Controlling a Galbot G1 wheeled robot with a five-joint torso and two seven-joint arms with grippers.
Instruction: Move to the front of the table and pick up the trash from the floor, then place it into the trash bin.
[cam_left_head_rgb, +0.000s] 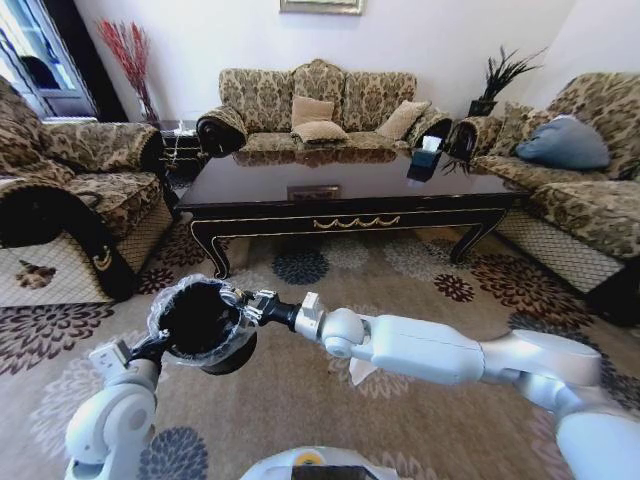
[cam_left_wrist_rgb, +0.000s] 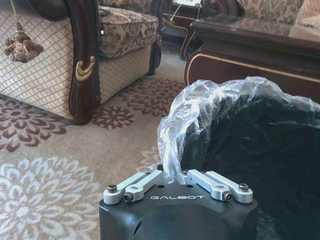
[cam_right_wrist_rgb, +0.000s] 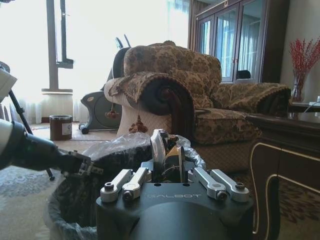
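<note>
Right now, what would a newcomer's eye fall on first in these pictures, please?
Both arms meet at the trash bin, held up above the patterned carpet: the left gripper pinches its liner at the rim, and the right gripper holds a crushed can over its mouth. Behind them stands the table, ringed by ornate sofas.

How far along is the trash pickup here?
Nearly done: the robot faces the table, and the left gripper holds the trash bin by its lined rim. In hand: the right gripper holds trash over the bin's mouth. Left: releasing it into the bin.
</note>
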